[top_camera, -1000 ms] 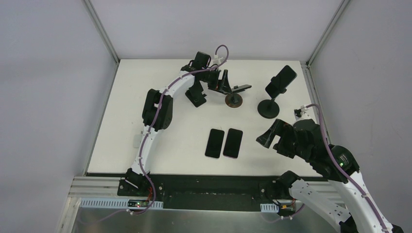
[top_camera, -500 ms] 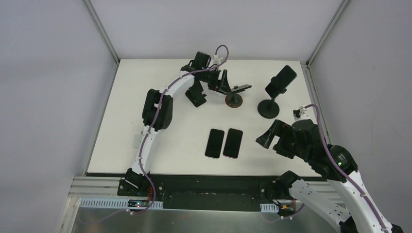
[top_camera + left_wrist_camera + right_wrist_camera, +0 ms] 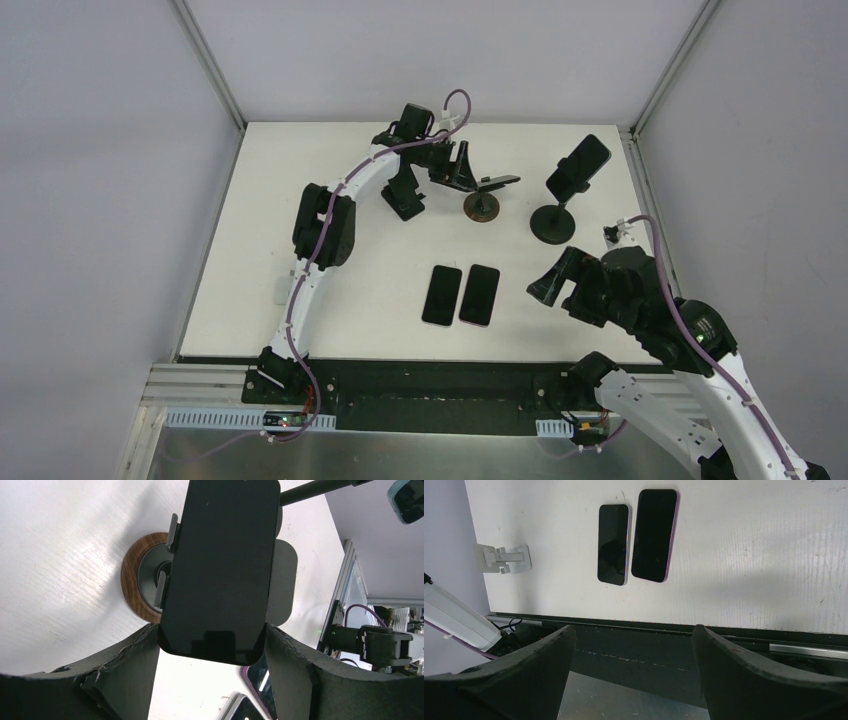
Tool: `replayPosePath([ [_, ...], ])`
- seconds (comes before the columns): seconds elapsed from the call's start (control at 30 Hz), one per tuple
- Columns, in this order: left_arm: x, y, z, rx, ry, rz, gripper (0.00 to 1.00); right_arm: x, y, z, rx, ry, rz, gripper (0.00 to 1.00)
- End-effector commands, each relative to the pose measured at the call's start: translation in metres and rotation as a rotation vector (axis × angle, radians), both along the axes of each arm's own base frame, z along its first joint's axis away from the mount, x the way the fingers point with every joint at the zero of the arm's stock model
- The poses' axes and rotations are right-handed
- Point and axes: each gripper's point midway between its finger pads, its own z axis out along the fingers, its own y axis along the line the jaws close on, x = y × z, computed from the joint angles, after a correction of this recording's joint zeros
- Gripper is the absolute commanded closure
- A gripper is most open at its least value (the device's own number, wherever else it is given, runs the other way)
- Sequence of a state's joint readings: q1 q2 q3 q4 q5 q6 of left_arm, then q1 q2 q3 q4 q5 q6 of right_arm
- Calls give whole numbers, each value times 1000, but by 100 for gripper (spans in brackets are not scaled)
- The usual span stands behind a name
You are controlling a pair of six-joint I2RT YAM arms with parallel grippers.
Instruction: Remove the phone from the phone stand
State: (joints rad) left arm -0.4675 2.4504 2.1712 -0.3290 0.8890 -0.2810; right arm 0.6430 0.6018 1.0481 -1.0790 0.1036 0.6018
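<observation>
A black phone [image 3: 222, 565] sits in the clamp of a stand with a round wooden base [image 3: 132, 587], at the table's back middle [image 3: 481, 206]. My left gripper [image 3: 212, 640] is shut on the phone's near end. Both fingers [image 3: 125, 665] press its side edges. In the top view the gripper [image 3: 470, 175] holds the phone [image 3: 500, 181] lying nearly level above the base. My right gripper [image 3: 560, 285] is open and empty at the front right, with nothing between its fingers in the right wrist view [image 3: 634, 635].
A second phone [image 3: 578, 165] sits on a black stand [image 3: 552, 225] at the back right. An empty black stand [image 3: 405, 197] is behind the left arm. Two phones [image 3: 442, 294] [image 3: 479, 294] lie flat at the middle front. A small white bracket [image 3: 504, 560] lies at the left edge.
The left gripper and the phone have shifted very slightly upward. The right arm has not moved.
</observation>
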Motion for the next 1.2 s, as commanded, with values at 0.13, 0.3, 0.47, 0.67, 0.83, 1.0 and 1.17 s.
replayPosePath([
  [0.13, -5, -8, 85, -132, -128, -66, 91, 1, 1, 1, 18, -6, -6, 11],
  [0.3, -6, -8, 85, -139, -123, -75, 93, 0, 1, 0, 21, -5, -4, 11],
  [0.47, -7, -7, 81, -140, -112, -81, 95, 0, 1, 0, 19, -4, -7, 11],
  [0.67, -6, -3, 88, -152, -124, -82, 100, 0, 1, -1, 15, 1, -4, 11],
  [0.83, -4, 2, 100, -177, -138, -82, 100, 0, 2, -2, 15, 7, -2, 11],
  [1.0, 9, 8, 116, -259, -143, -31, 100, 1, 2, -2, 12, 4, -3, 11],
  [1.17, 13, 14, 119, -261, -152, -16, 100, 1, 3, -2, 14, 6, -2, 11],
])
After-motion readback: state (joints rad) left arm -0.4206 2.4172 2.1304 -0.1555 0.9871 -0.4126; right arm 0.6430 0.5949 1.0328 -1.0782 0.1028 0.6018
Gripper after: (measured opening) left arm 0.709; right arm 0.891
